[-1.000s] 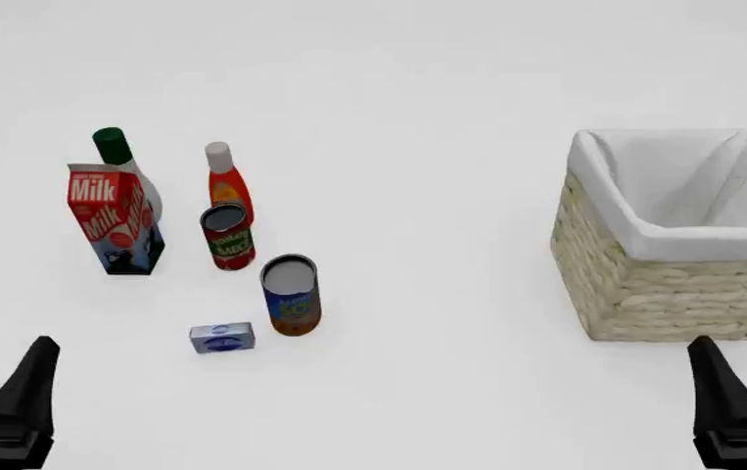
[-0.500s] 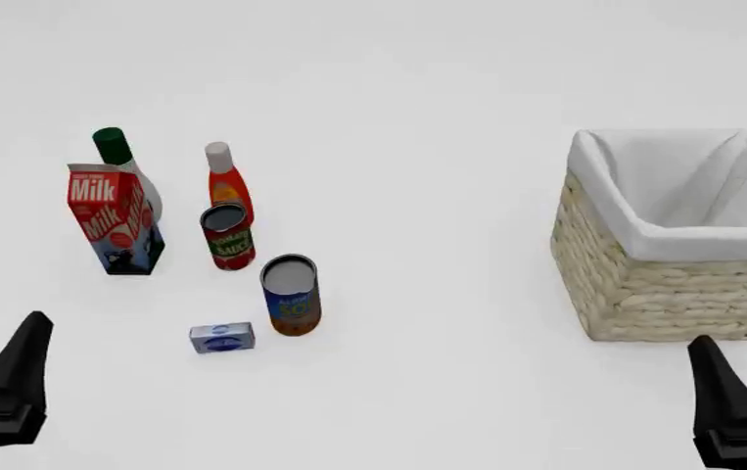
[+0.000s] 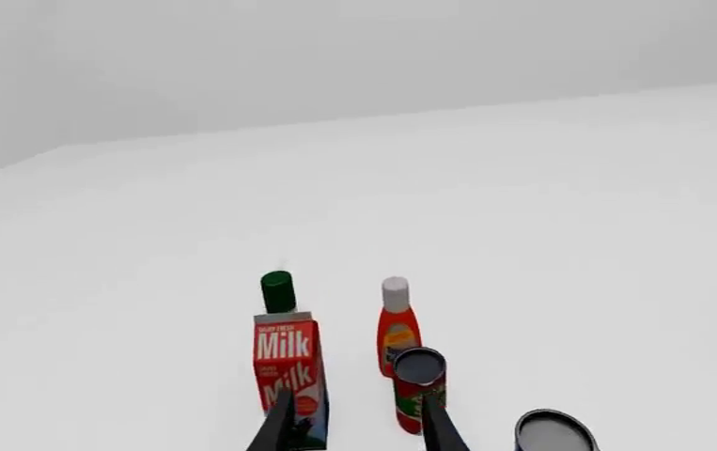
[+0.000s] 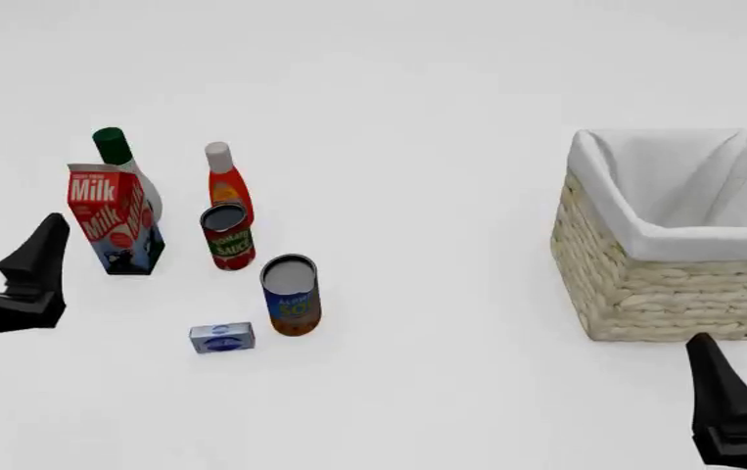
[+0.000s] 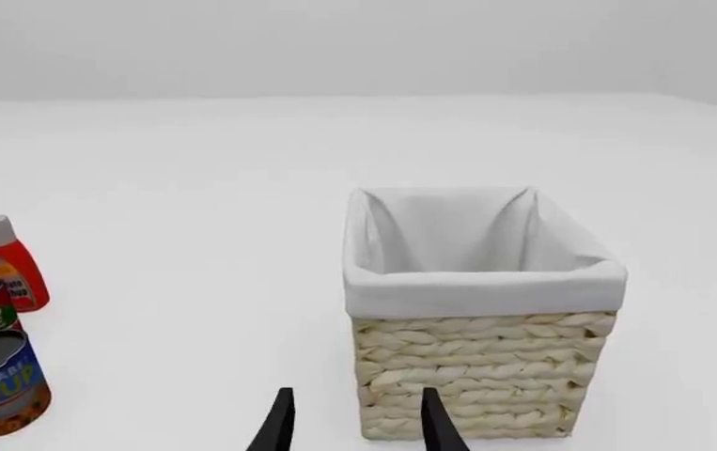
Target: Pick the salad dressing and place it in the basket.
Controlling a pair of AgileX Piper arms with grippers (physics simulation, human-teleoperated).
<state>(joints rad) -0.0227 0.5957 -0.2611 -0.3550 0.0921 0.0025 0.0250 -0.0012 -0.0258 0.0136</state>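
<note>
Salad dressing [image 4: 122, 162]: you have it standing upright at the far left of the table, directly behind the milk carton [image 4: 114, 219] and touching or nearly touching it; from the front only its green cap and a strip of pale body show past the carton.
Neighbours: the orange-red bottle [image 4: 227, 183] stands just right of the dressing with a clear gap between them; the tomato sauce can [image 4: 228, 236] sits right in front of that bottle, the soup can [image 4: 291, 294] nearer you, and a small blue box [image 4: 221, 338] nearest.
Left gripper [image 4: 1, 250]: yours hangs at the left edge, near the carton's left side, holding nothing; in the left wrist view the fingers [image 3: 280, 425] stand apart, framing the carton and the sauce can.
Right gripper [image 5: 350, 423]: low at the near right, in front of the basket, jaws apart and empty.
Basket [image 4: 634, 279]: at the right edge, well apart from the groceries, its cloth-lined mouth open upward.
Open room: a wide bare stretch of table [image 4: 439, 245] lies between the soup can and the basket; the far side behind the bottles is bare too.
</note>
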